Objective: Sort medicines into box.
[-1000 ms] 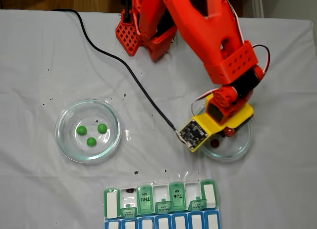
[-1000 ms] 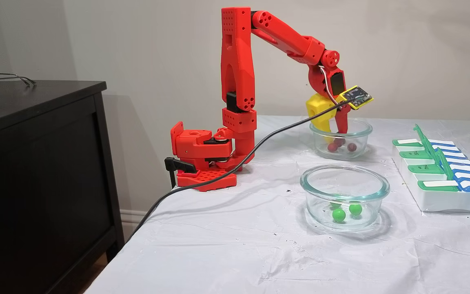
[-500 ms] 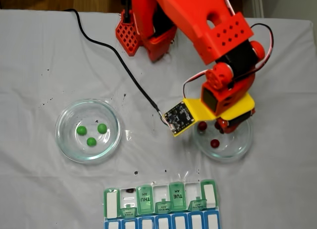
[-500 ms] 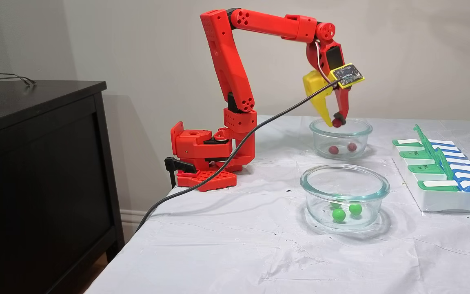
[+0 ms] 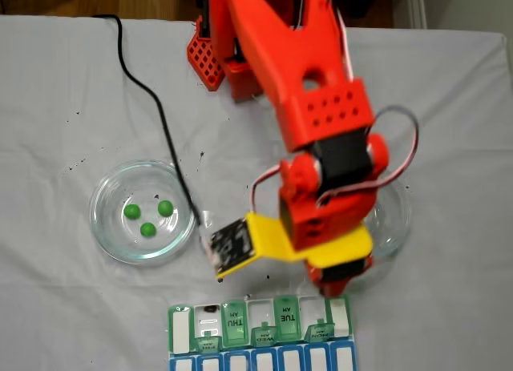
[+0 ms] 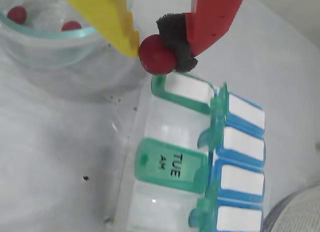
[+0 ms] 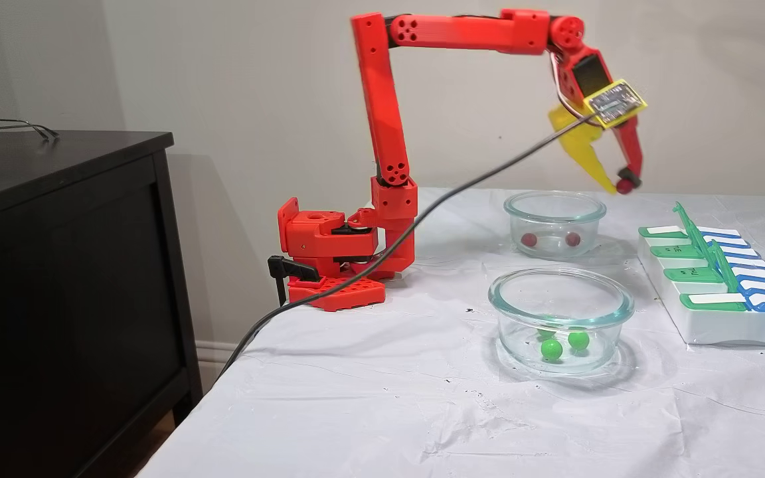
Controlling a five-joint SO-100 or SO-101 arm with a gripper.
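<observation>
My gripper (image 6: 157,47) is shut on one red medicine ball (image 6: 154,57), pinched between the yellow finger and the foam-padded red finger. In the side fixed view the gripper (image 7: 621,184) hangs high in the air between the far glass bowl (image 7: 555,207) and the box (image 7: 728,332). The wrist view shows the ball just above the box's end compartment (image 6: 165,127), one open compartment away from the shut TUE lid (image 6: 172,165). Two red balls (image 7: 526,239) stay in the far bowl. Three green balls (image 5: 147,228) lie in the other bowl (image 5: 104,187).
From above, the red arm (image 5: 321,122) covers most of the right bowl (image 5: 397,223) and reaches to the box (image 5: 182,331) at the cloth's front edge. A black cable (image 5: 152,106) trails across the cloth. A dark cabinet (image 7: 57,265) stands beside the table.
The gripper rose out of the far bowl with a red ball in it and swung over toward the box. Two red balls stayed behind in that bowl.
</observation>
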